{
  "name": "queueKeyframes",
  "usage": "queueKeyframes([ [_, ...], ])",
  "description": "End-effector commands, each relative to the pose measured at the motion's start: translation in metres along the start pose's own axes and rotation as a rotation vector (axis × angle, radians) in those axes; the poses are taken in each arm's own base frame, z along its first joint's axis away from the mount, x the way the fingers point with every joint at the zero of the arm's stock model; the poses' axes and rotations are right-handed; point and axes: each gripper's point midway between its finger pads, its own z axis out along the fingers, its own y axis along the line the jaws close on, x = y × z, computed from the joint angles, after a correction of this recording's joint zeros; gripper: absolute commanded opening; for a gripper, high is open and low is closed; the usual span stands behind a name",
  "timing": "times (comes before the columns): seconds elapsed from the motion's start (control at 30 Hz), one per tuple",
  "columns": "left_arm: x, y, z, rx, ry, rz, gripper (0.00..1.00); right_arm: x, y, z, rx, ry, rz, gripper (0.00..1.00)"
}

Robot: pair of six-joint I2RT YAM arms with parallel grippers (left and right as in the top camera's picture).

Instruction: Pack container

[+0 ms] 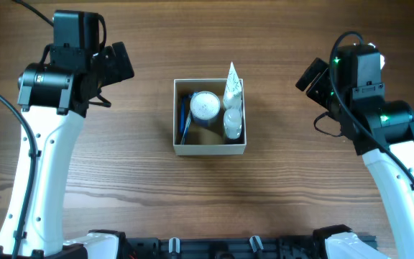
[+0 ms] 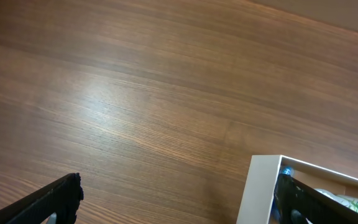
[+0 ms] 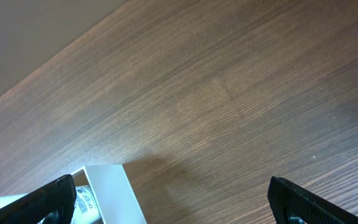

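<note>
The container (image 1: 210, 149) is a square white-walled cardboard box at the table's middle. Inside it lie a round white-lidded blue jar (image 1: 205, 107), a white tube (image 1: 231, 85), a small clear bottle (image 1: 233, 122) and a thin blue item (image 1: 185, 115) along its left wall. My left gripper (image 1: 121, 61) is open and empty, up to the left of the box. My right gripper (image 1: 309, 74) is open and empty, to the right of it. The left wrist view shows a box corner (image 2: 260, 193) beside its right finger. The right wrist view shows a box corner (image 3: 114, 193) beside its left finger (image 3: 169, 205).
The wooden table (image 1: 207, 194) surrounds the box. The arm bases (image 1: 207, 246) stand along the front edge.
</note>
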Motion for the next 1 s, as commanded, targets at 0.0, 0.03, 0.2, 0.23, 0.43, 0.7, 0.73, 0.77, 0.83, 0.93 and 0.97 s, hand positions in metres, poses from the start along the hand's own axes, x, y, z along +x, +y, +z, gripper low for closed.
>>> queueKeyframes([
  [0.0, -0.004, 0.003, -0.002, -0.012, -0.012, -0.005, 1.0, -0.004, -0.003, 0.002, 0.023, -0.015, 0.015, 1.0],
  [0.03, -0.004, 0.004, -0.002, -0.014, -0.012, -0.005, 1.0, -0.004, -0.003, 0.002, 0.023, -0.014, 0.015, 1.0],
  [0.2, -0.006, 0.011, -0.002, -0.049, -0.023, -0.009, 1.0, -0.004, -0.003, 0.002, 0.023, -0.014, 0.015, 1.0],
  [0.23, -0.006, 0.012, -0.002, -0.05, -0.024, -0.011, 1.0, -0.004, -0.003, 0.002, 0.023, -0.014, 0.015, 1.0],
  [0.43, 0.001, 0.02, -0.019, -0.046, -0.038, -0.018, 1.0, -0.004, -0.003, 0.002, 0.023, -0.014, 0.015, 1.0],
  [0.7, 0.021, 0.038, -0.065, 0.032, -0.235, -0.072, 1.0, -0.004, -0.003, 0.002, 0.023, -0.014, 0.015, 1.0],
  [0.73, 0.023, 0.04, -0.068, 0.043, -0.267, -0.081, 1.0, -0.004, -0.003, 0.002, 0.023, -0.014, 0.015, 1.0],
  [0.77, 0.027, 0.042, -0.069, 0.058, -0.314, -0.096, 1.0, -0.004, -0.003, 0.002, 0.023, -0.014, 0.015, 1.0],
  [0.83, 0.039, 0.048, -0.068, 0.073, -0.365, -0.114, 1.0, -0.004, -0.003, 0.002, 0.023, -0.014, 0.015, 1.0],
  [0.93, 0.066, 0.055, -0.058, 0.093, -0.394, -0.127, 1.0, -0.004, -0.003, 0.002, 0.023, -0.014, 0.015, 1.0],
  [0.97, 0.077, 0.058, -0.053, 0.101, -0.398, -0.13, 1.0, -0.004, -0.003, 0.002, 0.023, -0.014, 0.015, 1.0],
])
